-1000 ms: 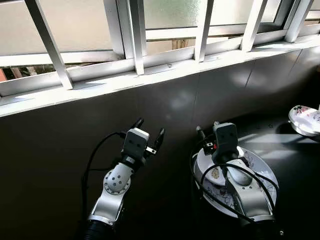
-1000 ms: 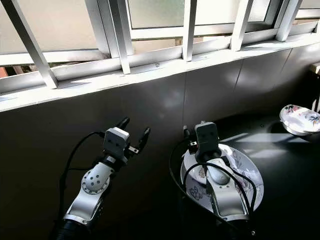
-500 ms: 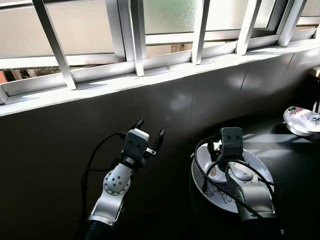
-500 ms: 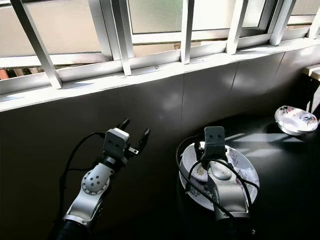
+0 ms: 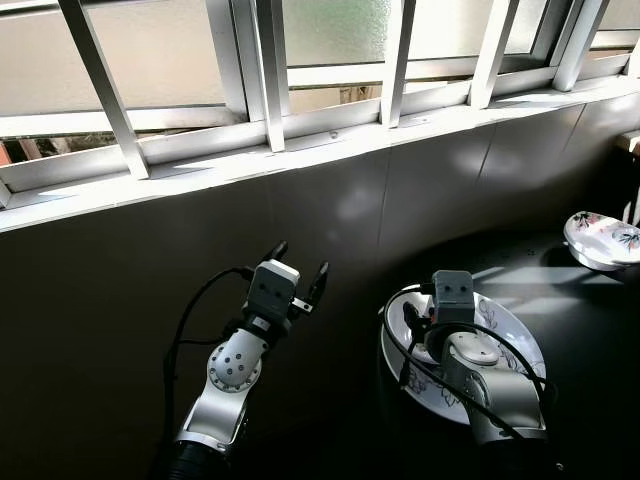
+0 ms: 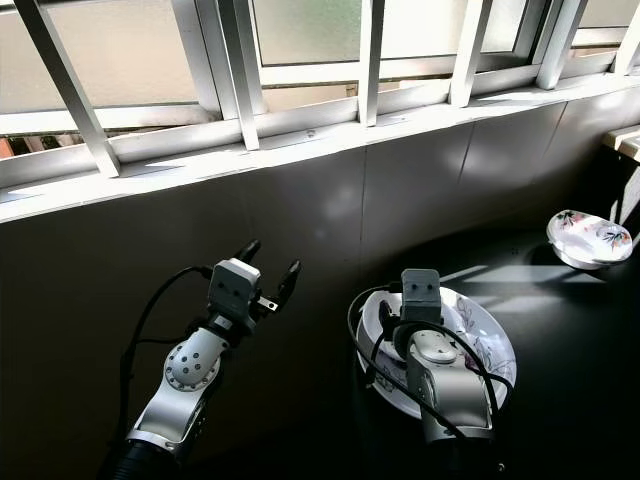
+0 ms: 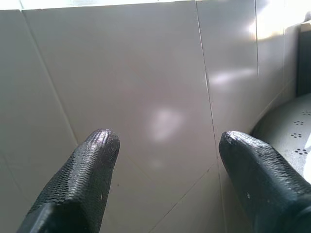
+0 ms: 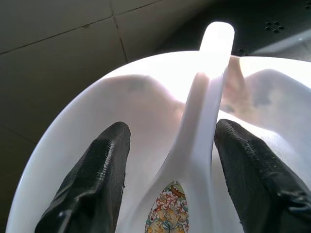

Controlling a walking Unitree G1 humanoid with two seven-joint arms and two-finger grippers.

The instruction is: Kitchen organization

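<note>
No brand, label or readable writing shows on anything; the only markings are the floral patterns on two dishes and a small multicoloured floral motif in the bowl of the spoon.

There are two flower-patterned white dishes, one plain white bowl and one spoon. The large round white ceramic plate with a floral rim lies directly beneath the right gripper, on the dark counter. The small white flower-patterned bowl sits well apart, beyond and to the right of that gripper.

The white ceramic soup spoon rests in a plain white bowl that sits in the plate, between the right gripper's two black fingers. Its long axis runs straight away from the gripper, with the handle end pointing toward the plain bowl's far rim and the dark tiled wall, and the decorated bowl end nearest the wrist. The fingers are spread wide on either side of the spoon; one lies just beside the handle, and whether it touches cannot be told. Nothing is gripped.

The left gripper is raised toward the wall with fingers parted and empty. A white barred window frame runs above the wall.
</note>
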